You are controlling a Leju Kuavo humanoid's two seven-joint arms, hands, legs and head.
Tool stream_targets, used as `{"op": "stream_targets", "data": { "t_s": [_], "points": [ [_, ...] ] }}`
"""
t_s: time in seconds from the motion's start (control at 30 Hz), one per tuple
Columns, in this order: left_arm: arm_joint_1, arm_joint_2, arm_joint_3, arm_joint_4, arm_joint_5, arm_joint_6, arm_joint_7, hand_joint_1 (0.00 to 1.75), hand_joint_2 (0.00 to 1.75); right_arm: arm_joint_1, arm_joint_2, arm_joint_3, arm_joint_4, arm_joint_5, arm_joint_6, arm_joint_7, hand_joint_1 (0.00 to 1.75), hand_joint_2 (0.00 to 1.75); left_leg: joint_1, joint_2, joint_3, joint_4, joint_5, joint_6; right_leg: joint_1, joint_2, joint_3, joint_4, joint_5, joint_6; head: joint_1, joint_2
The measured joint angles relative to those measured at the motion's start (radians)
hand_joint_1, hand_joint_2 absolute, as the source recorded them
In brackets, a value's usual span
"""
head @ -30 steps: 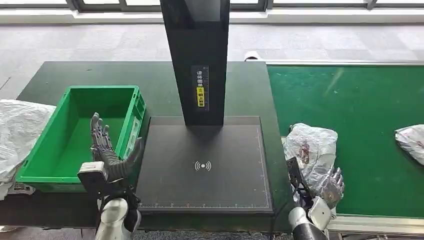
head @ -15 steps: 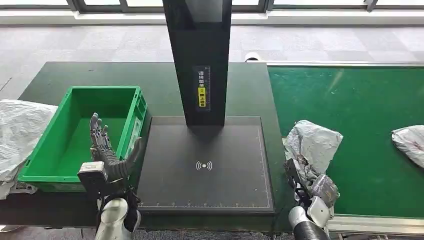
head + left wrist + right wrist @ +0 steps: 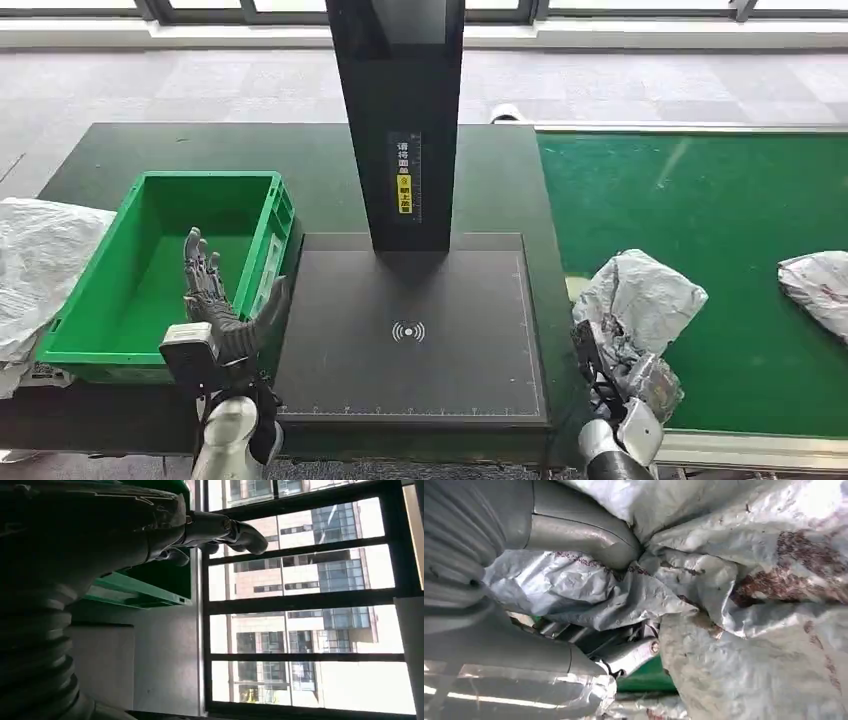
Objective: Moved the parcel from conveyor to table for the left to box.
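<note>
At near left edge of conveyor (image 3: pixel 740 200), parcel (image 3: pixel 640 295) is being gripped by right hand (image 3: pixel 640 385), fingers (image 3: pixel 584 540) clamped into the wrapping; vs. half a sec. ago the hand is lower and has closed on it, belt-side end tipped higher. Transfer is only being started: parcel not yet over the surface (image 3: pixel 410 330). Left hand (image 3: pixel 215 305) is being held w/ fingers apart beside green box (image 3: pixel 160 190), nothing in it.
</note>
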Motion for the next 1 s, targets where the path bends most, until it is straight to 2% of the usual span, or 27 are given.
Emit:
{"op": "stream_targets", "data": {
  "t_s": [0.1,0.2,0.3,0.57,0.77,0.87,1.0],
  "points": [
    [-0.001,0.0,0.0,0.006,-0.001,0.0,0.0,0.0,1.75,0.063,0.028,0.001,-0.17,-0.032,-0.001,-0.113,1.75,1.75,0.0,0.0,0.0,0.0,0.0,0.0,0.0,0.0,-0.001,0.0,0.0,0.0,0.0,0.0],
    [-0.001,0.0,0.0,0.01,-0.002,0.0,0.0,0.0,1.75,0.113,0.074,0.001,-0.373,-0.078,-0.002,-0.277,1.75,1.75,0.0,0.001,-0.001,0.0,0.0,0.0,0.0,0.001,-0.002,0.0,0.0,0.0,0.0,0.0],
    [-0.002,0.0,0.0,0.015,-0.003,0.0,0.0,0.0,1.75,0.141,0.115,0.001,-0.515,-0.117,-0.002,-0.379,1.75,1.75,0.0,0.002,0.0,0.0,0.0,0.0,0.0,0.002,-0.002,0.0,0.0,0.0,0.0,0.0],
    [-0.004,0.0,0.0,0.029,-0.007,-0.013,0.0,0.0,1.75,0.175,0.139,0.028,-0.762,-0.187,-0.001,-0.45,1.75,1.75,-0.001,0.002,0.0,0.0,0.0,0.0,-0.001,0.003,-0.002,0.0,0.0,0.0,0.0,0.0],
    [-0.007,0.0,0.0,0.042,-0.01,-0.026,0.0,0.0,1.75,0.183,0.142,0.14,-0.802,-0.27,0.0,-0.525,1.75,1.75,0.0,0.004,0.0,0.0,0.0,0.0,0.0,0.004,-0.003,0.0,0.0,0.0,0.0,0.0],
    [-0.007,0.0,0.0,0.046,-0.024,-0.035,0.0,0.0,1.75,0.178,0.142,0.241,-0.755,-0.298,0.002,-0.558,1.75,1.75,0.0,0.006,0.001,0.0,-0.001,-0.001,0.0,0.007,-0.003,0.001,0.0,0.0,0.0,0.0],
    [-0.009,0.0,-0.001,0.054,-0.026,-0.051,0.0,0.0,1.75,0.148,0.142,0.364,-0.582,-0.39,0.007,-0.63,1.75,1.75,0.0,0.006,0.001,0.0,0.0,-0.001,0.002,0.007,-0.003,0.001,0.0,-0.001,0.0,0.0]
  ]
}}
